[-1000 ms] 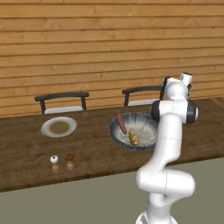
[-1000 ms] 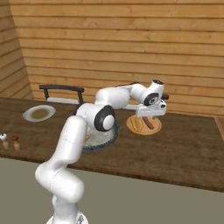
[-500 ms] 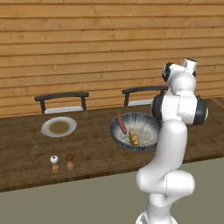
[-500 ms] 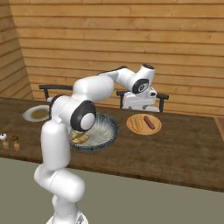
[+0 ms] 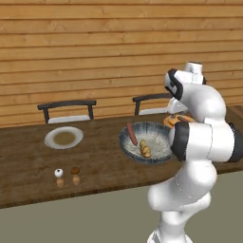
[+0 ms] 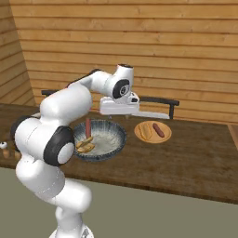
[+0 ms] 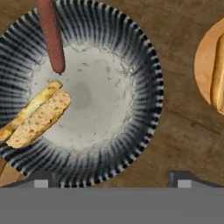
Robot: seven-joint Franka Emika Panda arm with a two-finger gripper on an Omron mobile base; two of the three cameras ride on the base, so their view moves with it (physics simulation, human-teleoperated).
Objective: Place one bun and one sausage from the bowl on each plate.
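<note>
Gripper spread wide, empty, above the bowl. Bowl holds one sausage leaning on its wall and one bun. Orange plate beside it carries bun and sausage. White plate well apart; two shakers near the table edge.

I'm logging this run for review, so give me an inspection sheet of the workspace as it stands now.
Surface: dark wooden table.
Job's things: bowl holds one sausage and one bun; right-hand plate already carries a bun and a sausage; far plate carries neither.
Clutter: two small shakers near the table's front edge.
Grippers: hand open, holding nothing, above the bowl.
Cables: nothing seen.
Surroundings: wooden plank wall; two dark chairs behind the table.
</note>
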